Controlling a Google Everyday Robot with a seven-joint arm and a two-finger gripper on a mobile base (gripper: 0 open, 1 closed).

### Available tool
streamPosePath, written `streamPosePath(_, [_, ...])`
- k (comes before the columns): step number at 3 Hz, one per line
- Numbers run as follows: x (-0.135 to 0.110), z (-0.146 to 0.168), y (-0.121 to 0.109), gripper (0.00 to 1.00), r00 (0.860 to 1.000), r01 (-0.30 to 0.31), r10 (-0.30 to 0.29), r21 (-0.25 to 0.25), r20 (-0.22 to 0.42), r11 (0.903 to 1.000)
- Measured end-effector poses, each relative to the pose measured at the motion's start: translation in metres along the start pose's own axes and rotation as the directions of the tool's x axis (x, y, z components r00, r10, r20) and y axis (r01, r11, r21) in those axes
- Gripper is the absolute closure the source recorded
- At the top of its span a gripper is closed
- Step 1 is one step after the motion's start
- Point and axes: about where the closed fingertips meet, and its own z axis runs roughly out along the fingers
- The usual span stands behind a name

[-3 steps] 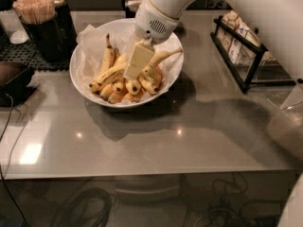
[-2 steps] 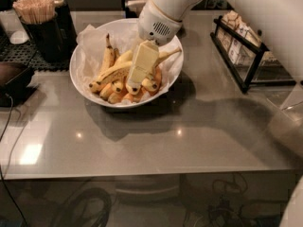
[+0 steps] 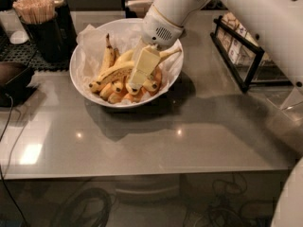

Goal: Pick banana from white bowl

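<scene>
Change: over the last second the cream-coloured end effector (image 3: 135,82) under its white wrist has eased slightly down and rightward in the camera view. It now sits among the yellow, brown-spotted bananas (image 3: 110,73).
Meaning: you are at the reach-in, by my judgement. No banana is lifted clear, so the pick itself remains to be done.
Banana: in the large glossy white bowl (image 3: 90,94) lined with crinkled white paper (image 3: 87,40), near the far edge of the grey desk (image 3: 142,141), left of its middle.
End effector state: you cannot tell whether it is wide, narrow or holding fruit.
Hidden: its tip merges with the pile and covers the bananas beneath. The arm runs off the top-right corner.
</scene>
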Motion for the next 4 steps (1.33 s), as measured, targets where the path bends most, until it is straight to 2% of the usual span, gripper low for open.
streamPosePath(2, [0.003,-0.009,0.003,0.91,1.000,0.000,0.000,0.010,0.018,0.9999])
streamPosePath(3, [-0.001,-0.042,0.017,1.00,0.999,0.017,-0.020,0.060,0.034,0.9980])
streamPosePath(4, [0.001,-0.072,0.048,1.00,0.995,0.027,-0.034,0.079,0.090,0.9965])
